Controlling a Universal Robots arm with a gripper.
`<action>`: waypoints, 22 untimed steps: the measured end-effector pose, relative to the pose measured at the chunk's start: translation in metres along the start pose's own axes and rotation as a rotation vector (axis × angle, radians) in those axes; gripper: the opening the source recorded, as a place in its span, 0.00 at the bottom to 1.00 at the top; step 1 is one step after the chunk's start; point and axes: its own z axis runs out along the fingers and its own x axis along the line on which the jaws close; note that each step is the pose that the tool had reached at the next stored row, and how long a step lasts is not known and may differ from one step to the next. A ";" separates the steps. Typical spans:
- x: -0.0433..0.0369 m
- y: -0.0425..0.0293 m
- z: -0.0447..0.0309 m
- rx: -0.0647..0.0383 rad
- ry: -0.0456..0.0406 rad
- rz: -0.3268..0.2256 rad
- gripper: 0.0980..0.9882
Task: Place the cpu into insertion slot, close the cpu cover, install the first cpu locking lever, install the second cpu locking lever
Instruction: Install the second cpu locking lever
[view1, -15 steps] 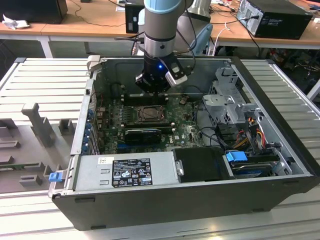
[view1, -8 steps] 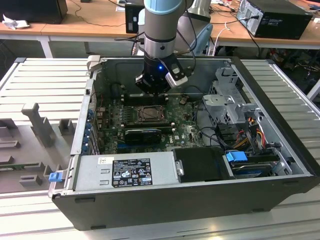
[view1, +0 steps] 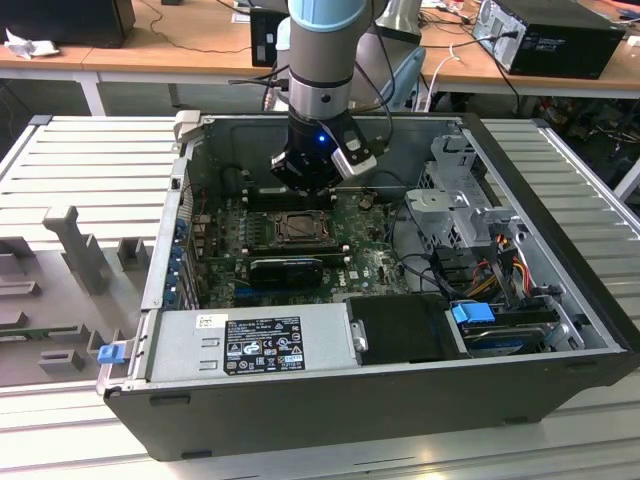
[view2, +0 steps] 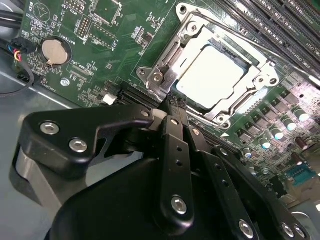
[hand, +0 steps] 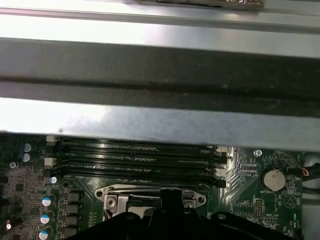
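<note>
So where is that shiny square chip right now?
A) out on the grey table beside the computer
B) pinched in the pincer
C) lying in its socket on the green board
C: in the second wrist view the chip lies flat in its socket, framed by the metal cover.

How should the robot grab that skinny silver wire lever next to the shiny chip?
Probably its bare straight stretch: the thin silver wire lever runs along the square metal-framed socket edge beside the long black memory slots, so the pincer should come from above, one finger on each side.
</note>
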 end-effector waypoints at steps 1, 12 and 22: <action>0.0000 -0.0005 0.0000 0.000 0.0000 0.000 0.01; 0.0003 -0.0050 -0.0017 0.000 0.0000 0.000 0.01; 0.0006 -0.0112 -0.0045 0.000 0.0000 0.000 0.01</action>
